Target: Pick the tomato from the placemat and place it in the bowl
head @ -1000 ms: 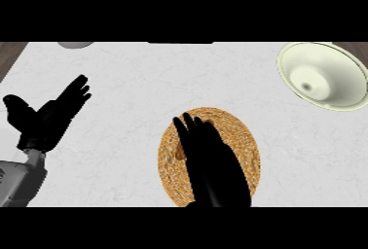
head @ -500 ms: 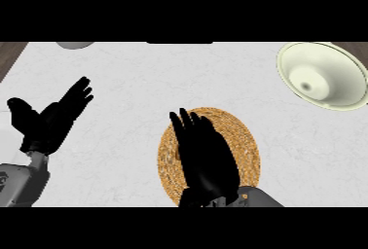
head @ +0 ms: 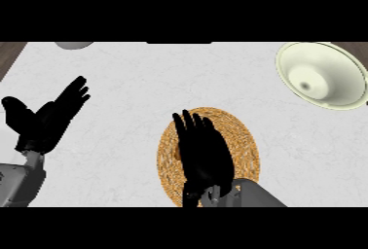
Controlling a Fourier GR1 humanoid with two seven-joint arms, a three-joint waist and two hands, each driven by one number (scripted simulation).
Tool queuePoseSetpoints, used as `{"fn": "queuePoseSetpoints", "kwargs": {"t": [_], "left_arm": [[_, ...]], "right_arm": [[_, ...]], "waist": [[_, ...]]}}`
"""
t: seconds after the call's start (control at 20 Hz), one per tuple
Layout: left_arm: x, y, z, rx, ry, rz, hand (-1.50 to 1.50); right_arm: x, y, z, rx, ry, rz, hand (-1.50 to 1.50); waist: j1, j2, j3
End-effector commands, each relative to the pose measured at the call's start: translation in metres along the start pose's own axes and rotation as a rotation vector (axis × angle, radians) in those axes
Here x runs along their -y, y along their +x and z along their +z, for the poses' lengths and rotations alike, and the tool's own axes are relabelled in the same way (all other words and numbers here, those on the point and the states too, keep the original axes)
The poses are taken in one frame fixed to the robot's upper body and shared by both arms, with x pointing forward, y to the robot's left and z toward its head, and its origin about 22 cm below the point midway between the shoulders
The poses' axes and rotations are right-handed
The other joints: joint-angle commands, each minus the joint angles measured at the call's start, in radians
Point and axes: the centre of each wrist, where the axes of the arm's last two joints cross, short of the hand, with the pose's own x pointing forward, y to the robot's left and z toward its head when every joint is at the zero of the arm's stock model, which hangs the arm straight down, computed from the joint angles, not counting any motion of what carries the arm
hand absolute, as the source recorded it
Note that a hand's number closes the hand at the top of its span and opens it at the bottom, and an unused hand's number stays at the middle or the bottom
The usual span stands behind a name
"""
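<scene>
Since the earlier frames the right hand [head: 203, 151] has moved up, away from the lower edge, so more of its grey forearm [head: 248, 194] now shows, while its fingers [head: 188, 124] stay straight and together, laid flat over the middle of the woven placemat [head: 244, 146] and holding nothing that can be seen. A small brown part of the tomato shows at the left edge of that hand; the rest is hidden under it. The placemat sits on the pale worktop [head: 144, 82], and the cream bowl [head: 323, 75] stands well apart from the placemat, up and to its right, with nothing in it. Far left of the placemat the left hand [head: 45, 121] rests open, fingers up and to the right, thumb apart. A grey round object [head: 73, 44] shows partly at the top edge, up and left of the placemat.
</scene>
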Motion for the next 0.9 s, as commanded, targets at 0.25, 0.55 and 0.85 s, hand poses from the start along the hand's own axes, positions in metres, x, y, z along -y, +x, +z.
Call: {"fn": "queuePoseSetpoints", "kwargs": {"t": [0.25, 0.55, 0.85], "left_arm": [[-0.001, 0.004, -0.001, 0.005, 0.004, 0.005, 0.0], [-0.002, 0.003, -0.004, 0.002, -0.005, -0.017, 0.0], [0.001, 0.005, -0.013, -0.004, -0.004, 0.006, 0.0]], "right_arm": [[0.005, 0.006, -0.015, -0.185, 0.023, 0.069, -1.5], [-0.003, -0.003, -0.021, -0.215, 0.057, 0.076, -1.5], [-0.031, -0.011, -0.039, -0.227, 0.085, 0.075, -1.5]], "waist": [[0.003, 0.002, 0.0], [-0.001, 0.002, 0.001], [-0.001, 0.004, 0.001]]}}
